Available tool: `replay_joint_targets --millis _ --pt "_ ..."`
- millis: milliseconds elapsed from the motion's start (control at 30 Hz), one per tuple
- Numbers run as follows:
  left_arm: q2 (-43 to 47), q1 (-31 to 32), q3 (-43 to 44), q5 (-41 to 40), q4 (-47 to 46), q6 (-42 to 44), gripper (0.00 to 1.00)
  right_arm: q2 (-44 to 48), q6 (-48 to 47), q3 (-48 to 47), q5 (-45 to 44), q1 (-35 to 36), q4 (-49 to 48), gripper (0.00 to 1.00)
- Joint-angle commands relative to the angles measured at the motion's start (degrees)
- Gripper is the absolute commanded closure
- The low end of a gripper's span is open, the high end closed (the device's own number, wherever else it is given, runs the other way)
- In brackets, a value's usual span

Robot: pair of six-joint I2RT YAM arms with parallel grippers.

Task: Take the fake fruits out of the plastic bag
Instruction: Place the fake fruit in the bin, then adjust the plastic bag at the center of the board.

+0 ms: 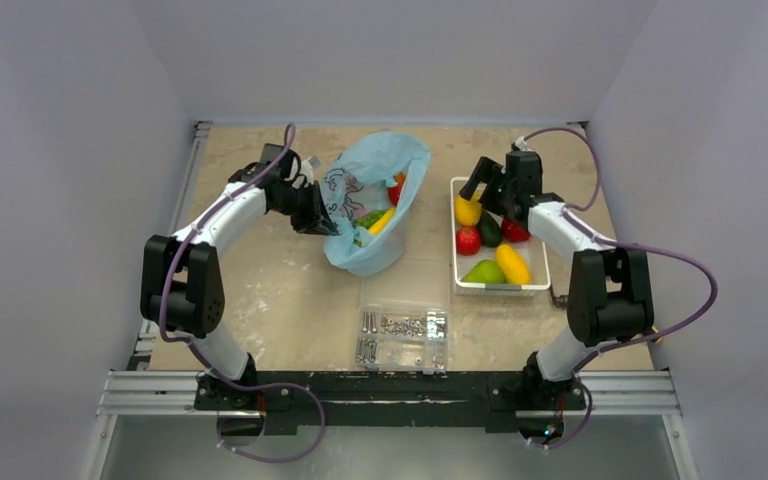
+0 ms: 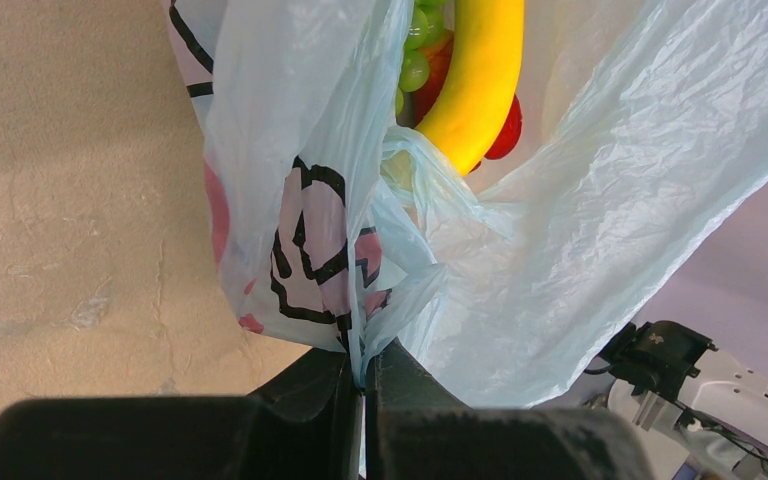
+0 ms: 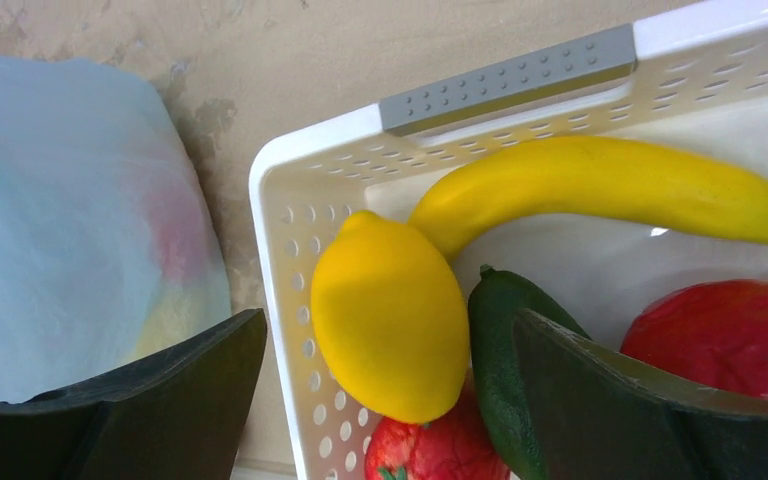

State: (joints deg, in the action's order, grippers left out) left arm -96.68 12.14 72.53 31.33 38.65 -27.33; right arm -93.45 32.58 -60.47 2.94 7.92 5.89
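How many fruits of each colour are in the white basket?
Yellow: 3, the lemon, the banana and the yellow oval fruit
Red: 2, the strawberry and the big red fruit
Dark green: 1, the dark green fruit
Light green: 1, the light green fruit
Total: 7

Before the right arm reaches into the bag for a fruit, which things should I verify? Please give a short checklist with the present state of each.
1. Left gripper holds the plastic bag: ok, shut on its edge.
2. Bag mouth open: ok, fruit shows inside from above.
3. Fruit left to take: ok, banana and grapes lie inside.
4. Right gripper empty: ok, open above the basket.
5. Free way for the fingers down to the fruit: cannot tell.
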Motion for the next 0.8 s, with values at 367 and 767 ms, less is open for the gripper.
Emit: replay_joint_targets --millis 367,767 --pt "-0.2 0.5 1.1 2.7 -1.7 -0.3 1.0 10.4 -9.6 -6.0 -12.9 19.1 -3.0 0.19" --pt "-0.5 0.7 1.0 3.0 -1.7 -0.3 1.0 -7.4 -9.4 -23.1 -6.4 32.0 -1.4 0.55"
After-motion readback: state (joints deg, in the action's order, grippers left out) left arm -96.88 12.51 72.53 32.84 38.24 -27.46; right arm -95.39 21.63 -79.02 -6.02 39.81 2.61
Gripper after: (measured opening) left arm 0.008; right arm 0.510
